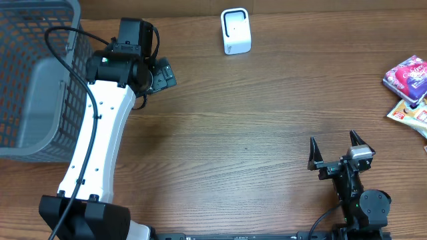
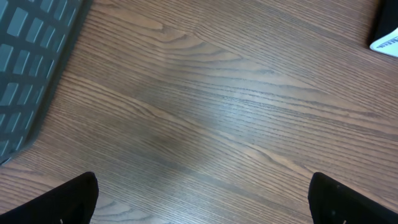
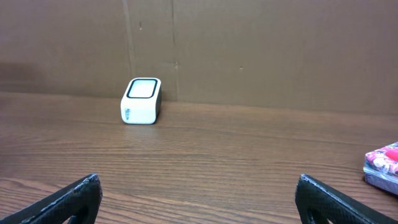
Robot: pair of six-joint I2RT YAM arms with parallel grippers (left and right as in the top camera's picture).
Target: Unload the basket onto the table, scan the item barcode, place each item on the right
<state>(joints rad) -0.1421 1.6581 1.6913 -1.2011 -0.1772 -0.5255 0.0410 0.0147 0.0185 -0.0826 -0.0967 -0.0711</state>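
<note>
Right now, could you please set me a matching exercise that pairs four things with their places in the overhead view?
Things:
1. white scanner
2. grey basket
3. colourful packets
4. right gripper

Places:
A. left edge
B. lower right
C. top centre
D. right edge

Pairs: 1-C, 2-A, 3-D, 4-B

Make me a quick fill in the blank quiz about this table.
The scanner is ____ in colour.
The mesh basket sits on the robot's ____ side.
The right gripper is ____, holding nothing.
The snack packets lie on the robot's ____ side.
Missing words: white, left, open, right.
</note>
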